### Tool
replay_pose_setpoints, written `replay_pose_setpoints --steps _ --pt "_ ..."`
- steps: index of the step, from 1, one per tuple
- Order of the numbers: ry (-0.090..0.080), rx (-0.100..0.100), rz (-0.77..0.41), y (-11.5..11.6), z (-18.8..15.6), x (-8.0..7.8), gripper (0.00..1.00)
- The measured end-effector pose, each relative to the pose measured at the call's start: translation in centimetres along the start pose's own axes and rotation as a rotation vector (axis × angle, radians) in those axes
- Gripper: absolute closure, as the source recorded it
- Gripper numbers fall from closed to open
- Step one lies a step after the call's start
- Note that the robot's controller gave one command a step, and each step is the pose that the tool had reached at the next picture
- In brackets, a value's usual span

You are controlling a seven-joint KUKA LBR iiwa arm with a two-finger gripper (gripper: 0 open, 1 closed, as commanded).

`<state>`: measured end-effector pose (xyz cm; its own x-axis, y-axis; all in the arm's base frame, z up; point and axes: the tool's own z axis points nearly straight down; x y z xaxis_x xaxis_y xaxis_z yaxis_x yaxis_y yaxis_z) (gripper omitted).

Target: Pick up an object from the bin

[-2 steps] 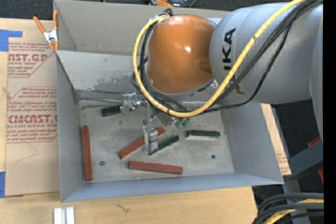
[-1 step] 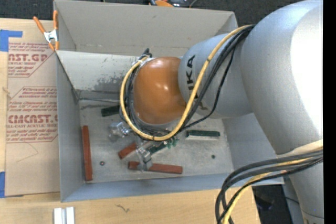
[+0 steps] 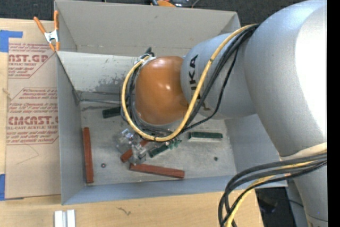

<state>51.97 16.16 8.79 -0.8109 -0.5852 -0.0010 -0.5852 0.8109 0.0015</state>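
My gripper [image 3: 133, 144] is low over the bin floor, near the front middle, under the arm's orange cover. A short red-brown piece [image 3: 126, 156] lies right beside it, partly hidden by it. A long red-brown stick [image 3: 157, 170] lies flat just in front of the gripper. A small dark green piece [image 3: 160, 149] sticks out to the gripper's right, half under the cables.
Another red-brown stick [image 3: 86, 154] lies along the bin's left wall. A dark green block [image 3: 111, 111] rests near the back wall, and a dark green stick [image 3: 205, 135] lies to the right. The arm and its cables cover the bin's middle and right.
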Motion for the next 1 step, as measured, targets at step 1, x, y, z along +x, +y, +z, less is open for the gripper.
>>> replay_pose_setpoints --steps 1 --pt "-0.011 0.004 -0.003 1.58 -12.09 -2.43 1.0"
